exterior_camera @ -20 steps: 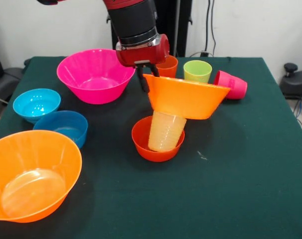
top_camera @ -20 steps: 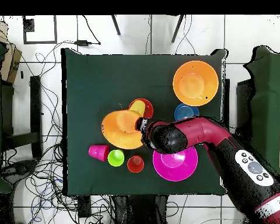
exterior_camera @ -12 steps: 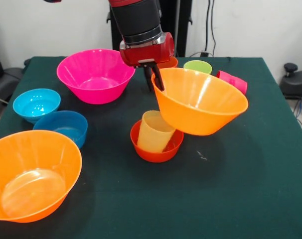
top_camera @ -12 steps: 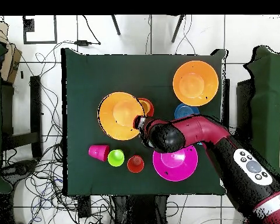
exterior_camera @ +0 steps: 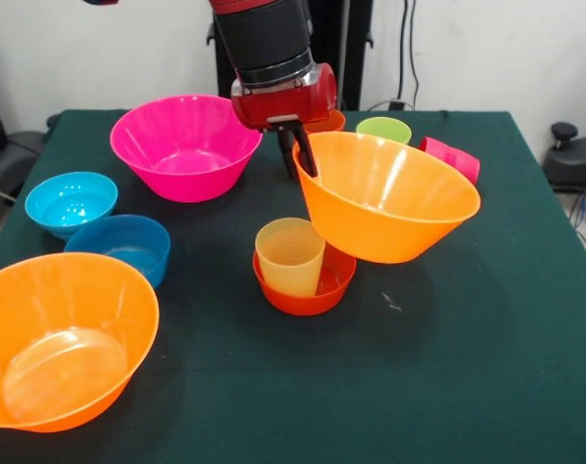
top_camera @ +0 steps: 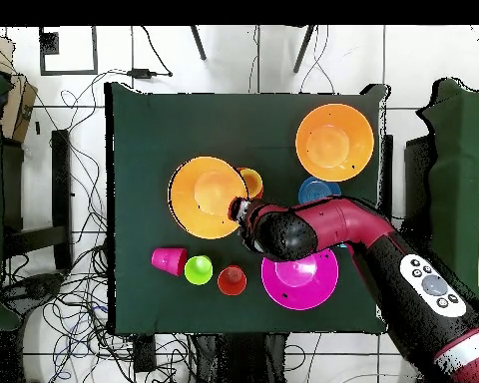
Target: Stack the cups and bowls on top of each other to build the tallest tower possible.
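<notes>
My hand (exterior_camera: 298,155) pinches the rim of one big orange bowl (exterior_camera: 390,198), held tilted in the air beside the start of a tower; so far only the yellow cup (exterior_camera: 290,255) stands upright in the small red bowl (exterior_camera: 317,285); the pink bowl (exterior_camera: 182,145), two blue bowls (exterior_camera: 71,201), the other orange bowl (exterior_camera: 66,338) and three cups (top_camera: 199,269) sit loose on the desk (exterior_camera: 486,367); most stacking is left, I judge.
</notes>
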`<state>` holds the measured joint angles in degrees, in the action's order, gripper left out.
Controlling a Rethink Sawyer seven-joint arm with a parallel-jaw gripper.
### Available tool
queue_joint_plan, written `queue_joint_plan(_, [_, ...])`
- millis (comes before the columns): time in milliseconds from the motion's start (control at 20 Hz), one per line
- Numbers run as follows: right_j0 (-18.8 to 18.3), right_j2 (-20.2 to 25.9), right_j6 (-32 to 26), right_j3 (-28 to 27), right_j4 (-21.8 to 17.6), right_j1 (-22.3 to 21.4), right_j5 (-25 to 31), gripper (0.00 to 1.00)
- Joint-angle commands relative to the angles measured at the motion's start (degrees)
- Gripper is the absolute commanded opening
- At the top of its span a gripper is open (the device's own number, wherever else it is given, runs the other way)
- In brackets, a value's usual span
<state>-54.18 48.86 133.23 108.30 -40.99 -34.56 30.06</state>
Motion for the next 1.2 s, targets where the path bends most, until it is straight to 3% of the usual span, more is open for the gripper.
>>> queue_joint_plan(50, [0.83, -2.25, -3.69, -4.41, 0.00, -0.06, -0.76, 0.00])
queue_joint_plan(750, [-1.14, -0.37, -11.07, -7.68, 3.47, 1.70, 6.40, 0.00])
queue_joint_plan(1200, [-2.02, 0.15, -12.62, -8.55, 2.96, 3.68, 6.53, 0.00])
